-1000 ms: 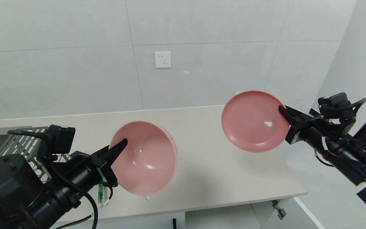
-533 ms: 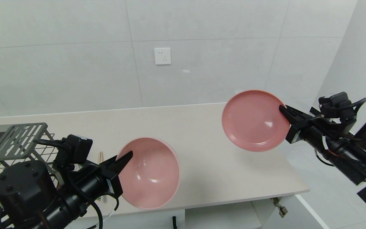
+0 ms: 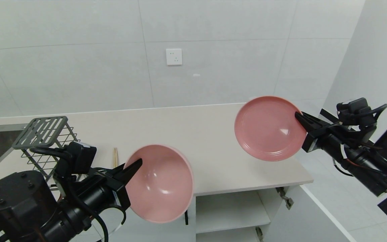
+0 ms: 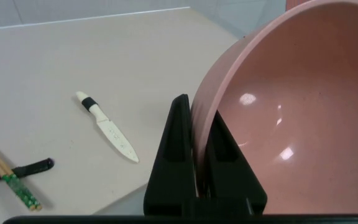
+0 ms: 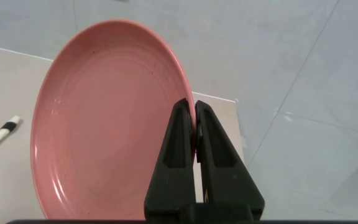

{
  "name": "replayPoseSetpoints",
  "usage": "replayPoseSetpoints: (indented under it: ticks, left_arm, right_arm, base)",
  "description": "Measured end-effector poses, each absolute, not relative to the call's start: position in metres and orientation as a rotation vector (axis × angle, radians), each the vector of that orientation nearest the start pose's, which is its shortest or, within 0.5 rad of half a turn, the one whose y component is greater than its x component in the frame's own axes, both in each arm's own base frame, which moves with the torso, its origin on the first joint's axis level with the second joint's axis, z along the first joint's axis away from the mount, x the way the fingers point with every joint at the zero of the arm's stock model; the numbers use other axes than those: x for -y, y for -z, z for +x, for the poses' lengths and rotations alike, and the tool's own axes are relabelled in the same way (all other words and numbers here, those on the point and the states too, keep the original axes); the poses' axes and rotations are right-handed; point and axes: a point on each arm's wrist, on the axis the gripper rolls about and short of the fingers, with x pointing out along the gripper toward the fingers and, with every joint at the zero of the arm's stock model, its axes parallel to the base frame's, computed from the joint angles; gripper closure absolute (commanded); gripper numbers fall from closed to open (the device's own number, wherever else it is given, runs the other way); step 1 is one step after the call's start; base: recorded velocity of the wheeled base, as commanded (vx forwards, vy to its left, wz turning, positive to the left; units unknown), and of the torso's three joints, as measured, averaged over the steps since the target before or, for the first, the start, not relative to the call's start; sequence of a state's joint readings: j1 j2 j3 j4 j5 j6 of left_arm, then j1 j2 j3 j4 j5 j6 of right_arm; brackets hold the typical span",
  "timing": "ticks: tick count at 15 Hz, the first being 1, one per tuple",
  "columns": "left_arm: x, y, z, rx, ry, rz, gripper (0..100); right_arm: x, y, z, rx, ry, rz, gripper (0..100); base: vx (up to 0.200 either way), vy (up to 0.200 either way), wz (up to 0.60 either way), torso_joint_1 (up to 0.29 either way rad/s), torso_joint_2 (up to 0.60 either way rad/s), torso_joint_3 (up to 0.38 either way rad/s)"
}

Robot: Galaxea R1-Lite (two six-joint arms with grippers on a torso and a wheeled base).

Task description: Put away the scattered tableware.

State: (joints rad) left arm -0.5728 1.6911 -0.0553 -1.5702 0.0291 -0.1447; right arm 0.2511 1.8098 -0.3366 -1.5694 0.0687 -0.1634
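My left gripper (image 3: 133, 165) is shut on the rim of a pink bowl (image 3: 161, 183), held in the air over the counter's front edge, its hollow facing me. The left wrist view has the same gripper (image 4: 199, 134) pinching the bowl (image 4: 291, 118) wall. My right gripper (image 3: 297, 116) is shut on the rim of a pink plate (image 3: 267, 127), held tilted above the counter's right end; the gripper (image 5: 192, 115) and plate (image 5: 107, 118) also appear in the right wrist view. On the counter lie a white knife (image 4: 104, 124) and chopsticks (image 4: 8, 174).
A wire dish rack (image 3: 44, 139) stands at the counter's (image 3: 213, 134) left, beside a sink. Chopstick ends (image 3: 115, 156) lie near the rack. An open cabinet with shelves (image 3: 230, 211) sits under the counter. A tiled wall with a socket (image 3: 174, 56) is behind.
The head camera has pulled back and shifted, so more of the cabinet below has come into view. The left arm lowered the bowl toward me. The right arm with the plate stays put.
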Motion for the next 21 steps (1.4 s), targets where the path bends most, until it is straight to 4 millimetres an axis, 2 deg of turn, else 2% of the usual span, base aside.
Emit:
replayPoseSetpoints:
  ticks: [4,11,21]
  left_arm:
    - [0.1089,-0.1126,0.17,-0.099,0.538,-0.122,100]
    - [0.108,-0.1117,0.17,-0.104,0.535,-0.12,100]
    - [0.1081,-0.1102,0.1691,-0.112,0.537,-0.118,100]
  right_arm:
    - [-0.0676,-0.1348,0.2562,0.123,-0.312,-0.153,100]
    - [-0.0739,-0.1305,0.2509,0.103,-0.343,-0.154,100]
    - [-0.0752,-0.1271,0.2471,0.085,-0.355,-0.158,100]
  base:
    - [0.0,0.0,0.0,-0.023,0.06,0.026]
    - [0.0,0.0,0.0,-0.171,0.37,0.191]
    - [0.0,0.0,0.0,-0.248,0.54,0.284]
